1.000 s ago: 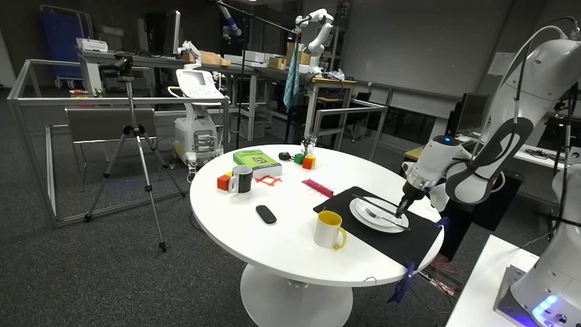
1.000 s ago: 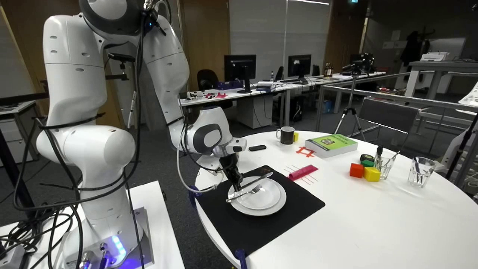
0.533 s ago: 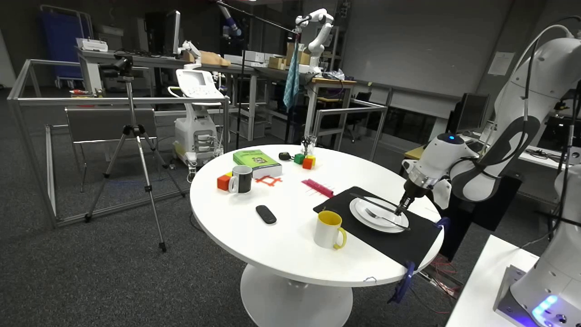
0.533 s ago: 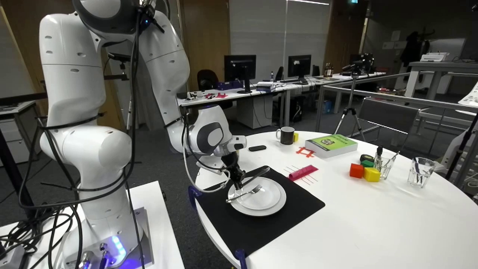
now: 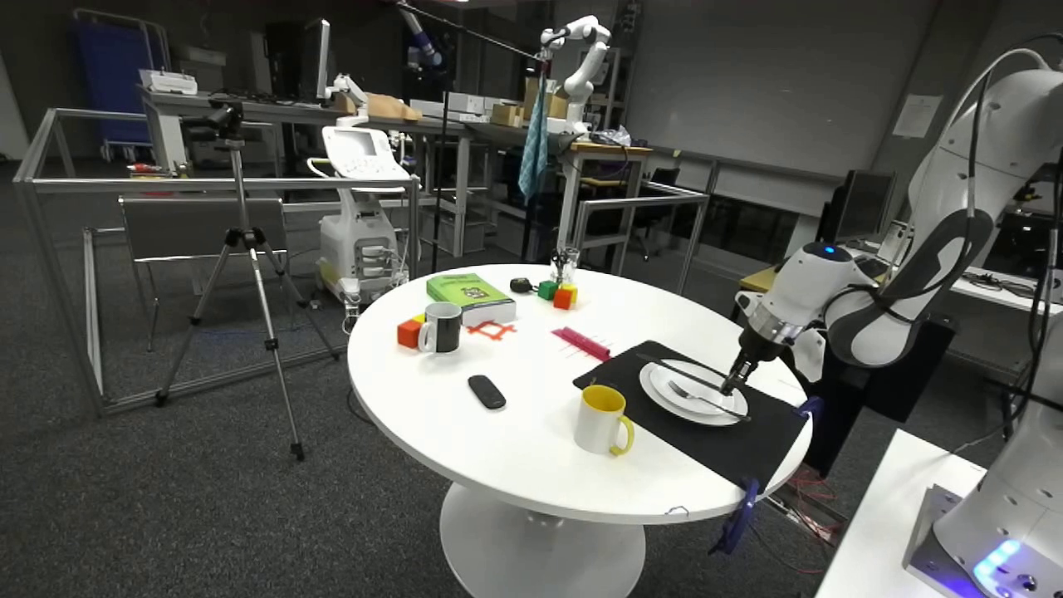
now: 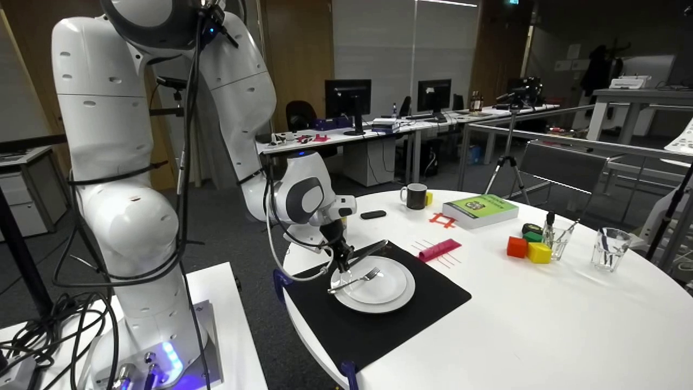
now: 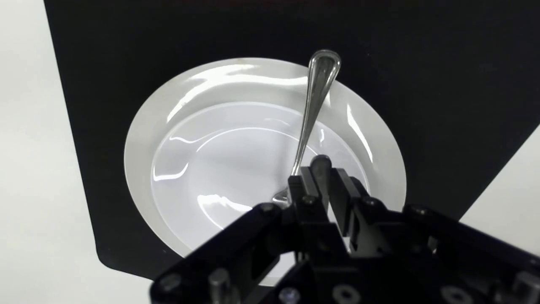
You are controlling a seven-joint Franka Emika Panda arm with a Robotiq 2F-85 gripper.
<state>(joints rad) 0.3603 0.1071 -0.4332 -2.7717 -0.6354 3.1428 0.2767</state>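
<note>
My gripper [image 7: 322, 179] is shut on a metal knife [image 7: 321, 163], whose rounded handle end shows between the fingertips in the wrist view. In both exterior views the knife's blade [image 5: 677, 366] [image 6: 371, 250] points away from the gripper [image 5: 731, 385] [image 6: 344, 264], over the far side of the plates. Two stacked white plates [image 7: 141, 147] [image 5: 652, 399] [image 6: 398, 303] lie below the gripper. A fork [image 7: 314, 101] [image 5: 706, 402] [image 6: 354, 282] rests on the plates beside the fingers, its handle over the rim. Whether the knife touches the plates cannot be told.
The plates sit on a black mat [image 5: 698, 448] [image 6: 427, 319], with blue clamps [image 5: 739, 519] at the table edge. A yellow-white mug [image 5: 591, 428] stands beside the mat. A pink roll [image 6: 438, 249], remote [image 5: 487, 392], book [image 6: 479, 208], black mug [image 6: 417, 197] and glass [image 6: 609, 249] stand farther off.
The gripper and knife have shifted slightly; the blade tip has moved a little left in both exterior views. The arm's upper links have swung a little. The fork and plates have stayed still.
</note>
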